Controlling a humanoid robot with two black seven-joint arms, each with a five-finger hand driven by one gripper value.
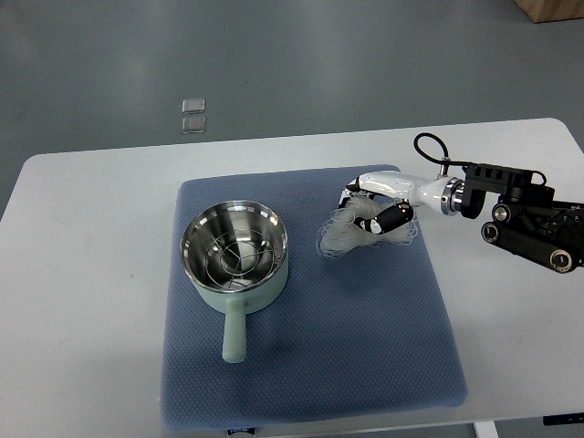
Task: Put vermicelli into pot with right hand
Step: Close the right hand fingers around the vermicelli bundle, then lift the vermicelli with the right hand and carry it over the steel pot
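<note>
While the right hand [379, 206] reaches in from the right edge with its fingers [394, 219] curled around the pale vermicelli [345, 233] on the blue mat [365, 338], the green-handled pot [235, 255] sits well apart to the left on the same mat.

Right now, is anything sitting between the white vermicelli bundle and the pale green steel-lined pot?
Nothing visible: only bare blue mat lies between the vermicelli under the right hand and the pot, which is open-topped with a wire rack inside.
</note>
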